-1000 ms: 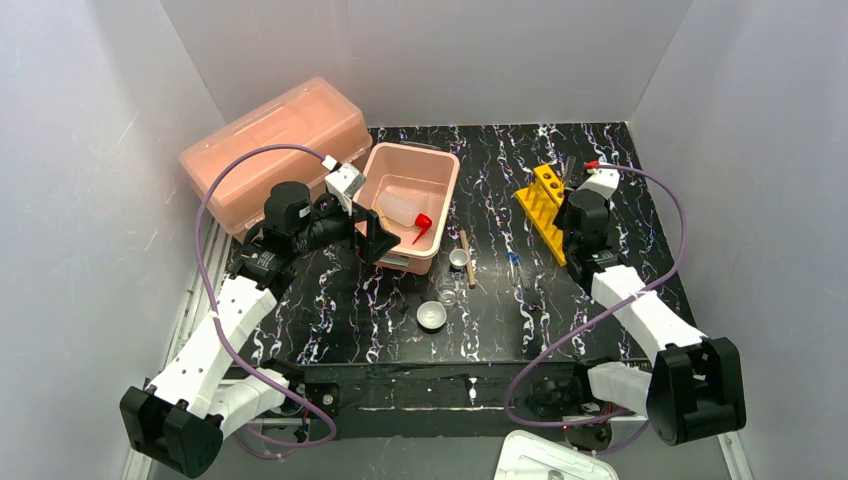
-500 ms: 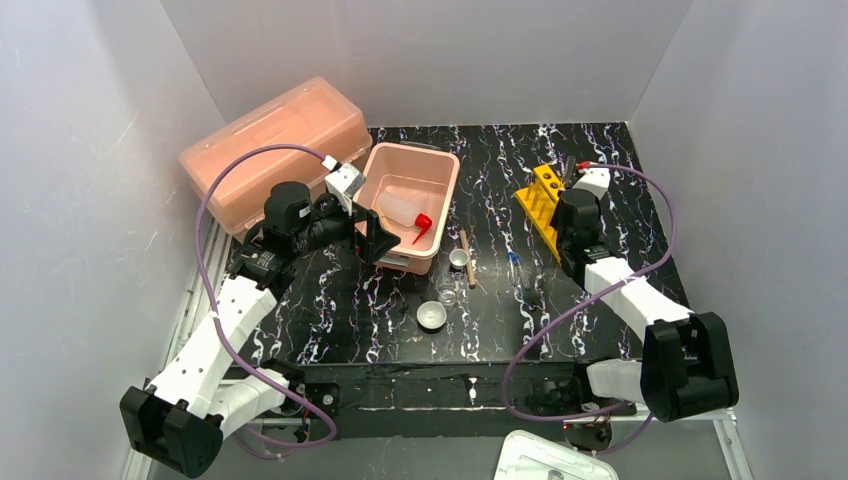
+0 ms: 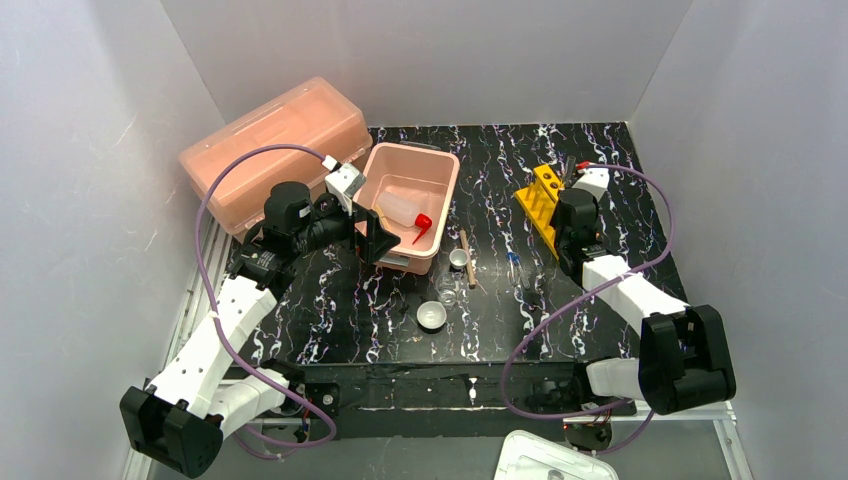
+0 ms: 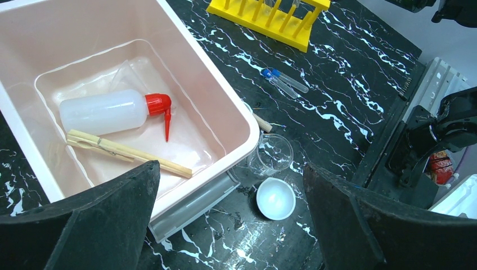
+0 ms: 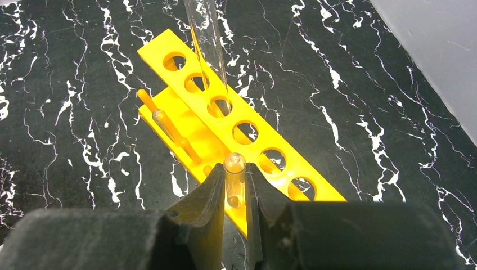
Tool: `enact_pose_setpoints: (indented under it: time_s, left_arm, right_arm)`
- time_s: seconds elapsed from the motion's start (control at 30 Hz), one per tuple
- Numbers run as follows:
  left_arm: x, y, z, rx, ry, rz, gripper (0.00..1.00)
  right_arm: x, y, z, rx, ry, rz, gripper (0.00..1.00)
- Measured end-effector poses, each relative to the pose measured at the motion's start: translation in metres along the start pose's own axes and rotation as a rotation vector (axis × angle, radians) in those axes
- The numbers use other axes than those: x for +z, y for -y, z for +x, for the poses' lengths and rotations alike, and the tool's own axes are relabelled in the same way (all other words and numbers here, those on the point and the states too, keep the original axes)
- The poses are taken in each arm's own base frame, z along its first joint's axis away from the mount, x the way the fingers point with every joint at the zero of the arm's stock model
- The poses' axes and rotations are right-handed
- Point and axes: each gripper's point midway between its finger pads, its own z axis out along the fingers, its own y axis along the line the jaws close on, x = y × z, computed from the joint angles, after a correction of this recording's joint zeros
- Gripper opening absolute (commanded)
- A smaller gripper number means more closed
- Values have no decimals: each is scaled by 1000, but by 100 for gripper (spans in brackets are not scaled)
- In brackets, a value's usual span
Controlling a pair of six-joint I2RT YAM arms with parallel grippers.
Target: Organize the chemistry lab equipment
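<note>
The thin tube [image 5: 234, 169] clamped in the right gripper [image 5: 236, 191] is best centred upright over a free hole in the yellow rack [image 5: 260, 146]; the left gripper [image 4: 230, 170] is spread wide.

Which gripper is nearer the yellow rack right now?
Right. The right gripper hangs directly over the yellow rack, shut on a glass tube. The left gripper, open, is well away at the pink tub's near corner.

Right wrist: thin tube [image 5: 234, 164] pinched in right gripper [image 5: 235, 180], lower length hidden between the fingers [image 5: 209, 194]. Second tube [image 5: 205, 45] stands in yellow rack [image 5: 260, 146], upper end cut by top edge. Left wrist: pink tub [image 4: 208, 73] cropped at left. Top view: right gripper's jaws hidden behind its wrist.
</note>
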Motion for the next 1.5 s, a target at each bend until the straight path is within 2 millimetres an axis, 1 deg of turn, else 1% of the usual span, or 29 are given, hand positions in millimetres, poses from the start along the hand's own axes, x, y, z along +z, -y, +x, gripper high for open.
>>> enact_pose_setpoints:
  time_s: [0.23,0.43,0.6,0.63,0.7,0.73,0.83,0.9,1.0,1.1,1.2,1.27,1.33,1.43,1.5]
  left_arm:
    - [0,0,0,1,0,0,98]
    - [0,0,0,6,0,-1,98]
    - [0,0,0,7,0,-1,98]
    - [0,0,0,7,0,-1,98]
    - [0,0,0,7,0,-1,98]
    - [0,-1,0,8,0,-1,98]
    - [0,-1,0,8,0,-1,98]
    - [0,-1,0,10,0,-2,98]
    - [0,-1,0,12,0,-2,98]
    - [0,-1,0,14,0,-3,98]
    - [0,-1,0,14,0,-4,98]
    - [0,-1,0,14,0,-4,98]
    - [0,-1,0,14,0,-4,98]
    - [0,-1,0,15,0,-5,100]
    - [0,-1,0,15,0,-5,99]
  right_arm:
    - [2,0,1,-4,-2,1,9]
    - [7,-1,13,-18,-35,11,9]
    - [8,-1,14,-11,-37,16,9]
    - [8,-1,14,-9,-37,17,12]
    - [7,0,14,-2,-39,21,26]
    - [7,0,14,1,-41,23,32]
    - [7,1,16,7,-52,29,45]
    - [6,2,21,6,-70,34,54]
    - [3,4,23,11,-77,37,58]
    - [1,4,22,15,-73,35,59]
    - [-1,2,19,18,-68,26,58]
    - [-5,1,16,22,-62,16,56]
    - [-11,-2,8,34,-47,-9,55]
    - [-24,-12,-4,56,-26,-70,55]
    - [-35,-27,-8,59,-29,-133,55]
